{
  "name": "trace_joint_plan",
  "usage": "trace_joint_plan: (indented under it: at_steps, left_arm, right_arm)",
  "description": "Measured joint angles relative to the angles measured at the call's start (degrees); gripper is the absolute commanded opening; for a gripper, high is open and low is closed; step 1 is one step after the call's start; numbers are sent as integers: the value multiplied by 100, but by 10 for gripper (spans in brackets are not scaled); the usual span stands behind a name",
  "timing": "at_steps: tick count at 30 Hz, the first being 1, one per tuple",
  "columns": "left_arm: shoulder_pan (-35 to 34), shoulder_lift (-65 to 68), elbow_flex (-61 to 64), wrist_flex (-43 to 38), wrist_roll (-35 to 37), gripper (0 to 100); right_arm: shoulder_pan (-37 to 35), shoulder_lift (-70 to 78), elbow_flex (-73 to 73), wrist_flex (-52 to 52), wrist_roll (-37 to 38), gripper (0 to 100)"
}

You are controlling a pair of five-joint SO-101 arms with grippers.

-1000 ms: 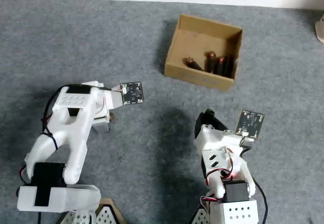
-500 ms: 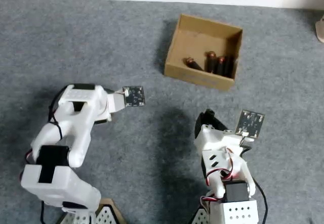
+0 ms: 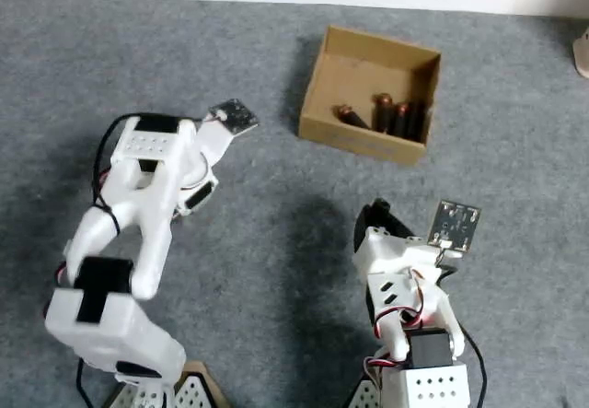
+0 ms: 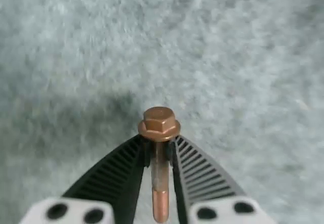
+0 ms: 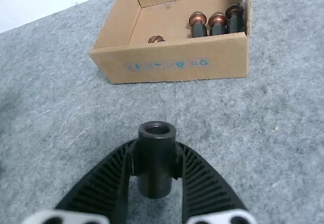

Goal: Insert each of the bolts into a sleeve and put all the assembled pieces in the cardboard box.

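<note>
Plainly, the left arm (image 3: 138, 196) has its jaws closed on a copper bolt (image 4: 159, 124), pinching the shank just below the hex head, which stands past the jaw tips above bare grey tabletop (image 4: 243, 57). The right arm (image 3: 405, 274) has its jaws clamped round a black sleeve (image 5: 156, 169), held upright with its bore open on top. The cardboard box (image 3: 363, 143) lies beyond both arms, near the tabletop's far edge, its top open. Assembled pieces (image 3: 386, 113) lie inside along the near wall toward the right-hand corner, leaving the far half of the box floor bare. A wide stretch of open carpet separates the sleeve from the box's near wall, and the two arms stand well apart.
</note>
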Motion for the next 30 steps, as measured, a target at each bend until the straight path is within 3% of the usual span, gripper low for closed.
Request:
trace_joint_plan:
  at_steps: [6,12,16,21,25,30]
  left_arm:
    - [220,-1873,554,-18,571,6]
    - [246,-3824,2242,-1345,941,6]
    - [255,-4826,3420,-2488,1547,6]
    - [255,-5785,4589,-3798,2637,6]
    - [264,-6224,5055,-4448,2708,10]
    - [730,-6549,5231,-4818,2646,10]
  right_arm:
    - [-211,0,0,141,0,5]
    - [-1108,0,-193,765,0,5]
    - [-1503,-35,-431,730,571,5]
    - [-1600,-35,-79,-281,1248,5]
    - [-1635,-26,-26,-1327,1653,5]
    - [-1653,-26,-26,-1741,1662,5]
